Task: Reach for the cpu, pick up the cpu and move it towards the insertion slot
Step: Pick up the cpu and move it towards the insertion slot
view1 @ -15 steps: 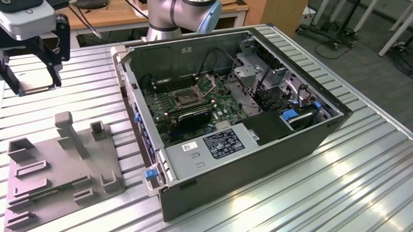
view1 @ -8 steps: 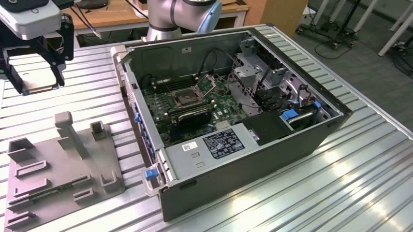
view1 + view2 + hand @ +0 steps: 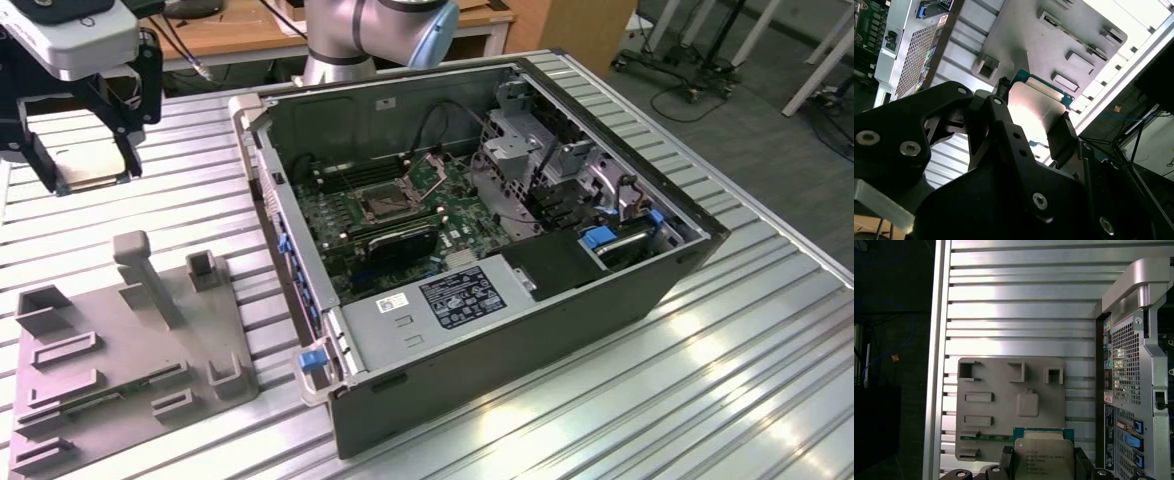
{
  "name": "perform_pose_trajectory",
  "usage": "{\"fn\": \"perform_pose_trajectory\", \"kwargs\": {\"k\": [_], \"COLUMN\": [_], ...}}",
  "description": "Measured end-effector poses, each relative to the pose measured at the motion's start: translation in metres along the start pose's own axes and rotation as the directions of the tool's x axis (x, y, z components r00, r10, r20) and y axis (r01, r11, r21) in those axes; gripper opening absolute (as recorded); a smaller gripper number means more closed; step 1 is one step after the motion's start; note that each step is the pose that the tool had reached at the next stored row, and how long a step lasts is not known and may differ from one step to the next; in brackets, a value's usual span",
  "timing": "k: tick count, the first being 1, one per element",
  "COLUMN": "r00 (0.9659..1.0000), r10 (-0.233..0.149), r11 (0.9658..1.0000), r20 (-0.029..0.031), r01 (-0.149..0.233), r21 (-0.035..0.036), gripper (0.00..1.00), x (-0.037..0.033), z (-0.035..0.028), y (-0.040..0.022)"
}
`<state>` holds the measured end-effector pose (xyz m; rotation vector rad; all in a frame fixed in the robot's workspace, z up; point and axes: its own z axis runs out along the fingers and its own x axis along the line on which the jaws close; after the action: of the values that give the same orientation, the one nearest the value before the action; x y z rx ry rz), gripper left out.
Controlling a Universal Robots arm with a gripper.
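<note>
One slatted metal table (image 3: 747, 350) carries everything you see. On it lies the open computer case (image 3: 534, 290), with a printed label (image 3: 454, 295) on its metal cover (the lettering is too small to make out). At the exterior view's left sits the grey fixture plate (image 3: 120, 350). Your gripper (image 3: 83, 170) hangs above the table beyond that plate, well apart from the case, its jaws clamped on two opposite edges of the cpu (image 3: 1044, 457). The insertion slot (image 3: 378, 203), dark inside a silvery frame, sits on the board in the case. Your cpu is slightly oblong, so one pair of sides runs longer. Its pale metal lid bears several lines of fine dark print and faces the first wrist camera, with a green rim showing past the lid.
</note>
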<state>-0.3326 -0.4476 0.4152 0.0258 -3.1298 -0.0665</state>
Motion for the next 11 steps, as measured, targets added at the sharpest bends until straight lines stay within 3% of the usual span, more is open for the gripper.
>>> {"fn": "perform_pose_trajectory", "kwargs": {"k": [11], "r00": [1.0000], "r10": [0.000], "r11": [1.0000], "r20": [0.0000], "r01": [0.000], "r21": [0.0000], "gripper": [0.55], "x": [-0.0013], "z": [0.0000], "y": [0.0000]}}
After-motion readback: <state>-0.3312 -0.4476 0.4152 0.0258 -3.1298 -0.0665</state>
